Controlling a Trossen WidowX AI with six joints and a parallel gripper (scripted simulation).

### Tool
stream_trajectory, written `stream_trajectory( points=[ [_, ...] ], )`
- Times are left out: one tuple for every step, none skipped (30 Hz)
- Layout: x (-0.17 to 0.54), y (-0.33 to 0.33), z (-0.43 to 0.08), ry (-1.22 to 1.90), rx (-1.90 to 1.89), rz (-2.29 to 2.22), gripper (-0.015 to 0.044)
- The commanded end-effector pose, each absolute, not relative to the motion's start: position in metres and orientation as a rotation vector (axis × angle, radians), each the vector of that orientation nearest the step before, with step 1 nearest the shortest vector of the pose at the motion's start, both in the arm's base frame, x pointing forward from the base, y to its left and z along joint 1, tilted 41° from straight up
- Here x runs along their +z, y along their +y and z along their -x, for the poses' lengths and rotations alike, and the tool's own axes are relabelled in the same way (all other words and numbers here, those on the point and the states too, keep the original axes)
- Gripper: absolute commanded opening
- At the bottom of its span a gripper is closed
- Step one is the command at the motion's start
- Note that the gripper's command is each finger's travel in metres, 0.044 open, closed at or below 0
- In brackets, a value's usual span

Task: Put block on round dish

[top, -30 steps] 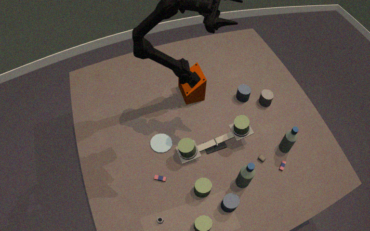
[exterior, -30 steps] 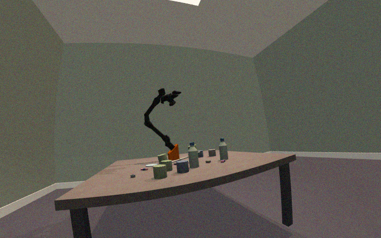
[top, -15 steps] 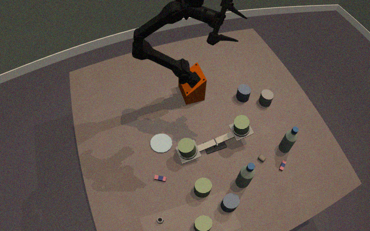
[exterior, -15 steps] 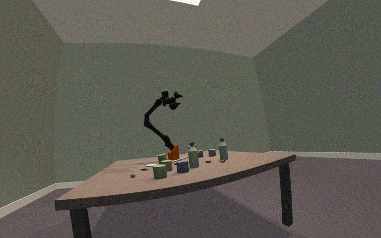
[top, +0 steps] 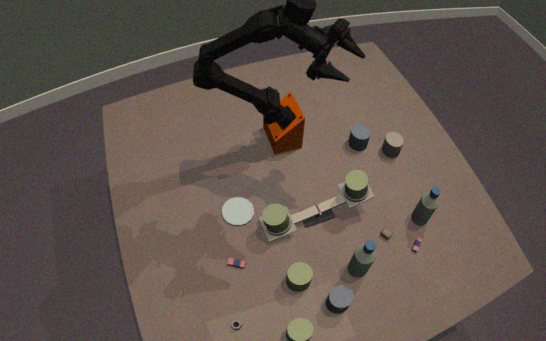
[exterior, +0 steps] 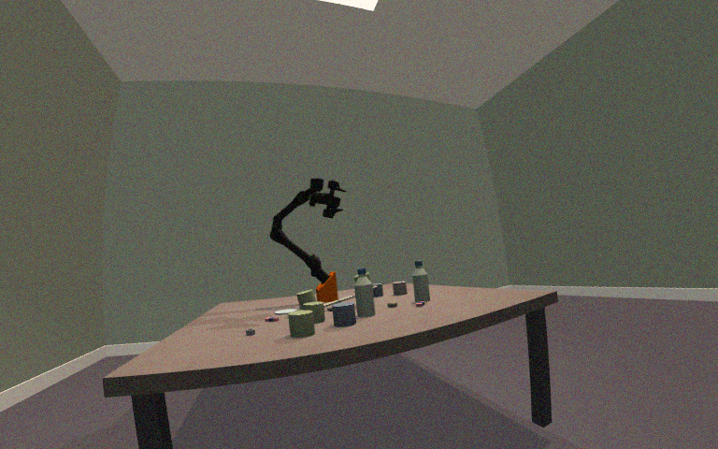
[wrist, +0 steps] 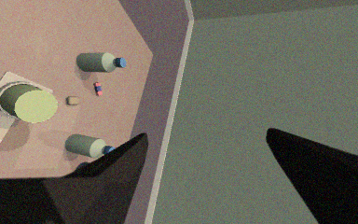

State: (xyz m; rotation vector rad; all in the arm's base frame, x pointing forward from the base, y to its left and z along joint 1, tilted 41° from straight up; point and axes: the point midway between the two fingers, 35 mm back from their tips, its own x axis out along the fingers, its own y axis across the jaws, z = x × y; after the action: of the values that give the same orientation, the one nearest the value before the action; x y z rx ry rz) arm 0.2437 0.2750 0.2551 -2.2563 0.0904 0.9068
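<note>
Block out of sight; judged to be under the dish-side cup [top: 275,219] [exterior: 305,297], since that end of the balance [top: 306,214] [exterior: 338,301] appears lower. Far cup [top: 356,185] [exterior: 359,275] [wrist: 36,106] is carried on the seemingly raised end and must be left untouched. Round dish [top: 237,211] [exterior: 286,311] is seen just beside the lower pan, no cup over it. Gripper [top: 356,68] [exterior: 343,199] [wrist: 205,135] is held high above the table, fingers spread wide, nothing between them. From the fingers, the dish-side cup lies well below and toward the dish, beyond the orange base [top: 296,136] [exterior: 328,291] in the top view. Cup axis near upright, fingers pointing sideways: a downward turn seems needed before descent. One arm only, so no choice of side.
</note>
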Motion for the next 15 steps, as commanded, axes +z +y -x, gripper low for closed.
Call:
stream_trajectory(
  points=[
    [0.241, 0.26, -0.245, 0.227, 0.856, 2.136, 0.044],
    [0.238, 0.257, -0.245, 0.254, 0.844, 2.111, 0.044],
    [0.235, 0.254, -0.245, 0.281, 0.832, 2.085, 0.044],
    [0.232, 0.25, -0.245, 0.306, 0.819, 2.059, 0.044],
    [0.23, 0.247, -0.245, 0.332, 0.805, 2.034, 0.044],
    [0.227, 0.244, -0.245, 0.357, 0.791, 2.008, 0.044],
    [0.224, 0.241, -0.245, 0.381, 0.776, 1.982, 0.044],
    [0.221, 0.238, -0.245, 0.405, 0.761, 1.956, 0.044],
    [0.218, 0.235, -0.245, 0.428, 0.745, 1.931, 0.044],
    [0.216, 0.232, -0.245, 0.45, 0.729, 1.905, 0.044],
    [0.213, 0.228, -0.245, 0.472, 0.712, 1.879, 0.044],
    [0.21, 0.225, -0.245, 0.494, 0.695, 1.853, 0.044],
    [0.208, 0.222, -0.245, 0.515, 0.678, 1.827, 0.044],
    [0.205, 0.219, -0.244, 0.535, 0.66, 1.802, 0.044],
    [0.203, 0.216, -0.244, 0.554, 0.642, 1.776, 0.044]
  ],
)
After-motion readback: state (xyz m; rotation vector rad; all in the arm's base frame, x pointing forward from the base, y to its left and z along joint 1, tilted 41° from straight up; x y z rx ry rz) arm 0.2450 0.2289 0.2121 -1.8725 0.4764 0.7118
